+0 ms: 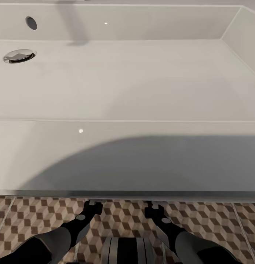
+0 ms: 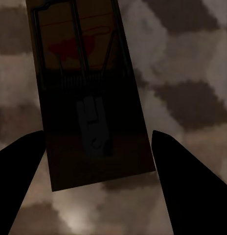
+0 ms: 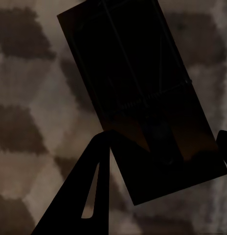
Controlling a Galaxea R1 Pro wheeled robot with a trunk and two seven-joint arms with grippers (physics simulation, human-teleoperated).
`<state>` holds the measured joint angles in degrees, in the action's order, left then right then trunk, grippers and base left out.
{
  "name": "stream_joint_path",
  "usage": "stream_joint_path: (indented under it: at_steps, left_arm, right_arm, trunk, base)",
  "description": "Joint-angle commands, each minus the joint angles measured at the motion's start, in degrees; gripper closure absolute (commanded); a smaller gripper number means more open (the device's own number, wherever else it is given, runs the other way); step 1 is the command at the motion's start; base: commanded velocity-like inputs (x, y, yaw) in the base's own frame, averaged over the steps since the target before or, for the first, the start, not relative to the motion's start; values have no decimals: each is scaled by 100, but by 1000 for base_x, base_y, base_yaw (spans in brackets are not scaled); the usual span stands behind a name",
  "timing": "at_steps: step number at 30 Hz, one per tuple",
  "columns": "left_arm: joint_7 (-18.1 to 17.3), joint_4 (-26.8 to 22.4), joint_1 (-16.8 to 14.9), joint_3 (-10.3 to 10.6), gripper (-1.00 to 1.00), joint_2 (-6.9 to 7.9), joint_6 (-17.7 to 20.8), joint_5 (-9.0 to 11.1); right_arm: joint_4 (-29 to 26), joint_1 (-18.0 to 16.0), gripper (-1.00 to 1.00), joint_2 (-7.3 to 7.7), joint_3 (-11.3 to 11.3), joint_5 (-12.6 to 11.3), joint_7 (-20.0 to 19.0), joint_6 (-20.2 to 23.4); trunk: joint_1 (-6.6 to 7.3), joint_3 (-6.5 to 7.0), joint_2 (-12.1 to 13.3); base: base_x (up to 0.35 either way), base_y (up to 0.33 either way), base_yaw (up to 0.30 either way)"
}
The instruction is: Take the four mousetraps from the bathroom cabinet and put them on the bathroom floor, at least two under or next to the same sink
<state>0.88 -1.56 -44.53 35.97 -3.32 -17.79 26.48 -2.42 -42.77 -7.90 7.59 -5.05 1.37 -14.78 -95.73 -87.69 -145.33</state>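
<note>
**Head view: both arms reach under the sink, a mousetrap at each gripper**

Your head camera looks down into a wide white sink (image 1: 127,84), with its chrome drain (image 1: 19,55) at the upper left of the frame and an overflow hole (image 1: 31,22) above it. A grey shadow spreads across the sink's front wall. Below the front edge, along the bottom of the frame, runs a strip of bathroom floor (image 1: 28,216) in its brown and cream cube pattern. Your two dark forearms come up from the bottom corners and their ends pass under the sink's edge, so the gripper tips are hidden from this camera.

Your left wrist camera shows the left gripper (image 2: 99,147) spread wide, one dark finger (image 2: 20,176) on either side of a mousetrap (image 2: 89,98). The trap is held above the patterned tiles, wire and red mark visible, and both fingers touch it.

Your right wrist camera shows a second mousetrap (image 3: 143,98), very dark and turned at an angle, over the same tiles. One finger (image 3: 84,191) of the right gripper (image 3: 162,142) meets the trap's edge at the lower left, and the other just shows at the right edge of the frame. You cannot tell whether it is gripping the trap.
</note>
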Motion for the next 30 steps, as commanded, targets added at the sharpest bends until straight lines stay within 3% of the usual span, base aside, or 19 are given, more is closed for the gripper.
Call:
stream_joint_path:
  at_steps: [1, 16, 17, 30]
  left_arm:
    - [9, 6, -3, 49, 100, -2, -20, 41]
    - [11, 6, -3, 50, 100, -2, -18, 41]
    - [10, 6, -3, 50, 100, -2, -18, 41]
    - [9, 6, -3, 50, 100, -2, -16, 41]
  right_arm:
    - [4, -3, 100, -1, 49, -66, 12, -8]
    - [-3, -3, 100, 0, 49, -127, 12, 119]
    - [-3, -3, -100, 2, 49, -127, 12, 133]
    - [-4, -3, -100, -1, 49, -128, 10, 160]
  trunk:
    - [1, -3, -1]
    - [1, -3, -1]
    - [1, -3, -1]
    - [1, -3, -1]
  base:
    - [0, 0, 0]
    - [0, 0, 0]
    - [0, 0, 0]
    - [0, 0, 0]
